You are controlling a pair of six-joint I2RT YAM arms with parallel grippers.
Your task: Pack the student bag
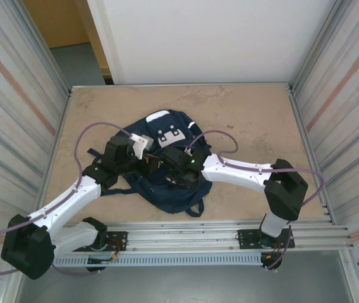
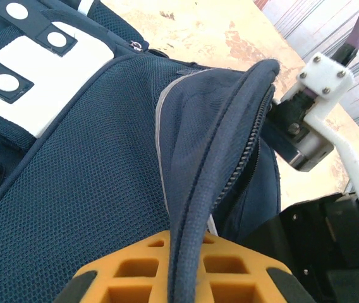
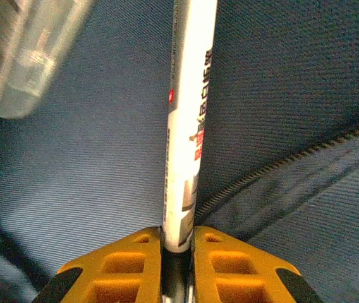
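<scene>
From my station, the student bag (image 1: 165, 192) lies flat near the middle of the table (image 1: 249, 120), white patches toward 12 o'clock and straps trailing toward 6 o'clock, with both arms converged on it. My left gripper (image 2: 184, 265) reaches in from the bag's 9 o'clock side. Its orange jaws are pinched shut on the zip edge (image 2: 230, 170) of the main compartment, lifting that rim so the mouth gapes. My right gripper (image 3: 178, 252) comes in from 3 o'clock, and its jaws are clamped on the lower end of a white pen (image 3: 189, 107) with printed lettering. In the right wrist view the pen runs from 6 o'clock straight up to 12 o'clock over smooth navy fabric, with a line of zip teeth crossing at about 4 o'clock. I read that as the pen being at or just inside the opening, though I cannot tell how deep. A clear plastic object (image 3: 28, 50) sits blurred at 10 o'clock in that view, and I cannot say what it is or whether it is already packed. My judgement is that packing is under way, not finished. The bag is open and held, and one item is in hand but not released. What is left is letting the pen go inside, loading anything else there is to pack, and closing the zip.
</scene>
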